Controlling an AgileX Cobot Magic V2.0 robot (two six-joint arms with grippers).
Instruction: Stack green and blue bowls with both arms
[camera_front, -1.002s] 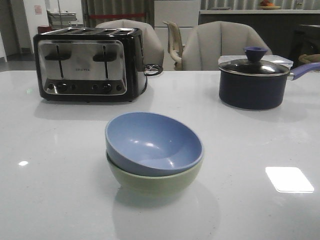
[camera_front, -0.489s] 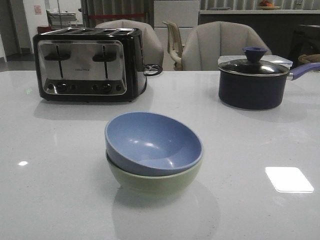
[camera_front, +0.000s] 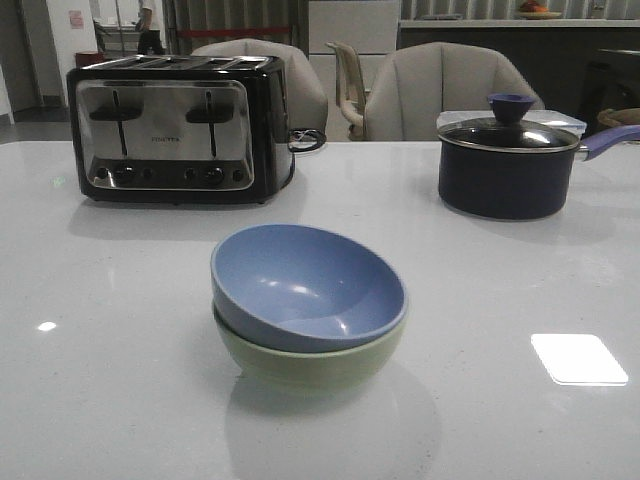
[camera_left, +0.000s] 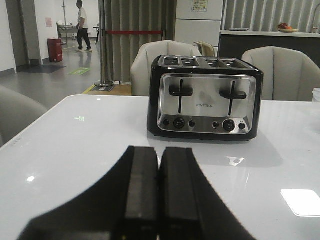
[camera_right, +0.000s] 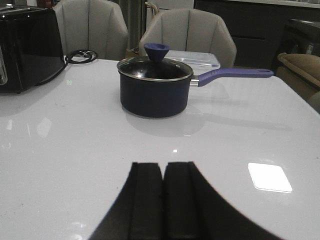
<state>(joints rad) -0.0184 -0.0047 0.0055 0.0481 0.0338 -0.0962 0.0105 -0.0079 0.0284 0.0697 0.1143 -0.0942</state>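
In the front view the dusty blue bowl sits tilted inside the pale green bowl, both near the table's middle front. Neither arm shows in that view. My left gripper is shut with nothing between its fingers and hangs over bare table facing the toaster. My right gripper is shut too, empty, facing the saucepan. The bowls do not show in either wrist view.
A black and chrome toaster stands at the back left. A dark lidded saucepan with a purple handle stands at the back right, a clear container behind it. Chairs line the table's far edge.
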